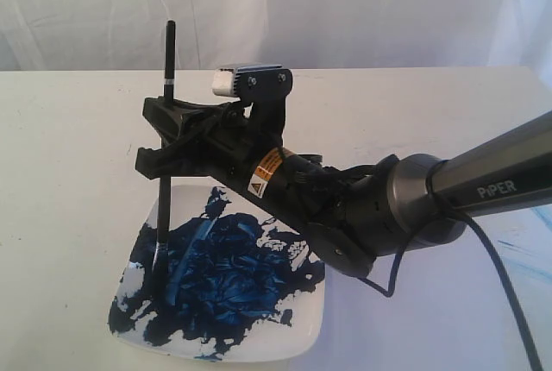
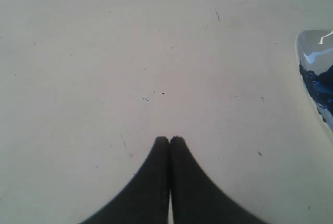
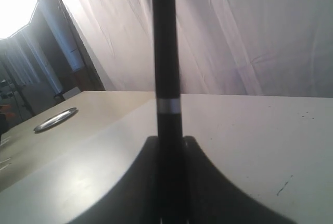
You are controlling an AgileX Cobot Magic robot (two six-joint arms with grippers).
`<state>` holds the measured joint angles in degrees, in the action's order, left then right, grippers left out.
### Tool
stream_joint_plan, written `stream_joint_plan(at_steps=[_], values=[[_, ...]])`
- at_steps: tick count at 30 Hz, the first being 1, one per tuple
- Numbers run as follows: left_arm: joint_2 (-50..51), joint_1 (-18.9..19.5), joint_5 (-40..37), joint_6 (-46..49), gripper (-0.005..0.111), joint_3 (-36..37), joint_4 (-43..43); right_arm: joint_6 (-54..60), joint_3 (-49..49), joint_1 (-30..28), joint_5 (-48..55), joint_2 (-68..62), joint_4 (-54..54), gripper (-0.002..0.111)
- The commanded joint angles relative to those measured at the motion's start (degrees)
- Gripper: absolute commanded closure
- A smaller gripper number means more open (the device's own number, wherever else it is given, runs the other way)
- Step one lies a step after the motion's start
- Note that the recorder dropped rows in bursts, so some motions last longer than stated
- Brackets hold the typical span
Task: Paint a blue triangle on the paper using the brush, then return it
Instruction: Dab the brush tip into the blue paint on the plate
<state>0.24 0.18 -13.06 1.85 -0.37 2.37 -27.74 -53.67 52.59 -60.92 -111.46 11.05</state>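
Right fingers [image 1: 153, 160], we see, are clenched on the brush [image 1: 169, 52], which stands nearly upright at the left of the exterior frame, its bristle tip down in the blue paint [image 1: 233, 276] of the white square dish [image 1: 293, 347] at lower left. Left fingers [image 2: 156, 182] are pressed together over the bare counter [image 2: 104, 52], grasping nothing.
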Motion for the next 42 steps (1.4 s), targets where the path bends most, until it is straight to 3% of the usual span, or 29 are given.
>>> stream_joint_plan(at_steps=[1, 8, 12, 17, 22, 34, 42], values=[[-0.24, -0.33, -0.08, -0.34, 0.107, 0.37, 0.47, 6.75, 0.12, 0.05, 0.99, -0.09, -0.40, 0.108], [-0.24, -0.33, -0.08, -0.34, 0.107, 0.37, 0.47, 12.96, -0.23, 0.05, -1.50, -0.09, -1.67, 0.108], [-0.24, -0.33, -0.08, -0.34, 0.107, 0.37, 0.47, 12.96, -1.28, 0.05, -9.04, -0.09, -0.87, 0.108], [-0.24, -0.33, -0.08, -0.34, 0.107, 0.37, 0.47, 12.96, -1.80, 0.05, -9.02, -0.09, 2.04, 0.108], [-0.24, -0.33, -0.08, -0.34, 0.107, 0.37, 0.47, 10.63, -1.80, 0.05, 0.48, -0.09, 5.96, 0.108], [-0.24, -0.33, -0.08, -0.34, 0.107, 0.37, 0.47, -5.24, -1.80, 0.05, 0.73, -0.09, 12.95, 0.108], [-0.24, -0.33, -0.08, -0.34, 0.107, 0.37, 0.47, -1.91, -1.80, 0.05, -2.55, -0.09, 12.95, 0.108]])
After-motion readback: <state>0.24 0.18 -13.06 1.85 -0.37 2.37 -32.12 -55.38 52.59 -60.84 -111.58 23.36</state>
